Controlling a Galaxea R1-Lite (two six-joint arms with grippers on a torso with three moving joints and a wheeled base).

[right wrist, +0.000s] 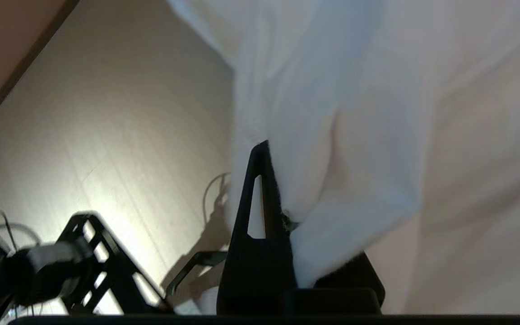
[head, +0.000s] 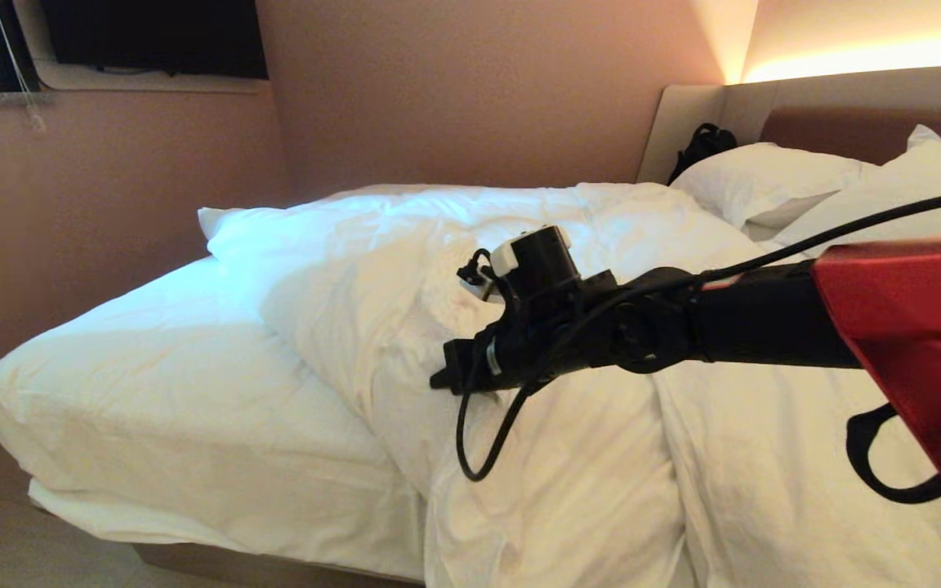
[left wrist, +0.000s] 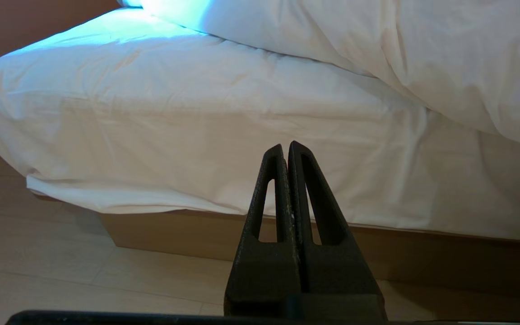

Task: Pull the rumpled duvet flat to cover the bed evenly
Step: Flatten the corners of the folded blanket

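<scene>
I have the right arm reaching level across the bed [head: 152,392], its right gripper [right wrist: 282,212] clenched on a fold of the duvet [head: 568,269], which lies bunched toward the pillows [head: 773,180]. My left gripper [left wrist: 285,151] hangs clamped empty beside the mattress.

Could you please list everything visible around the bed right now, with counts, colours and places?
duvet: one, white, rumpled, bunched toward the headboard half.
bed: one, white sheet bare at its foot end, tan base.
pillows: two, white, at the headboard.
bag: one, black, beside the pillows.
floor: pale wood, beside the bed.
right gripper: one, black, shut on the duvet.
left gripper: one, black, shut, low, facing the bed's side.
</scene>
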